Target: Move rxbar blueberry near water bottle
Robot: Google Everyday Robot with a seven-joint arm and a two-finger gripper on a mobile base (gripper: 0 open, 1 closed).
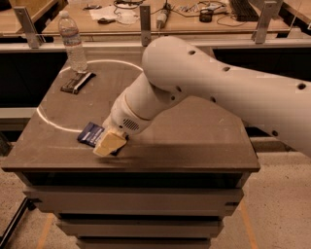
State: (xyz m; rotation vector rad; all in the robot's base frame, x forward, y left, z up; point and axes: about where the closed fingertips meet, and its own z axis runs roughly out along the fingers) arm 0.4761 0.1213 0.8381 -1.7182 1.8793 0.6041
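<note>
The rxbar blueberry [90, 133], a flat dark navy wrapper, lies near the front left of the dark table [194, 131]. My gripper [110, 144], with cream-coloured fingers, is right over the bar's right end and covers part of it. The water bottle [72, 42], clear with a white cap, stands upright at the table's far left corner, well away from the bar.
A narrow black bar with white edges [77, 82] lies just in front of the water bottle. A white circle line [48, 121] is painted on the tabletop. My big white arm [218, 82] spans the right half. A cluttered desk [146, 14] stands behind.
</note>
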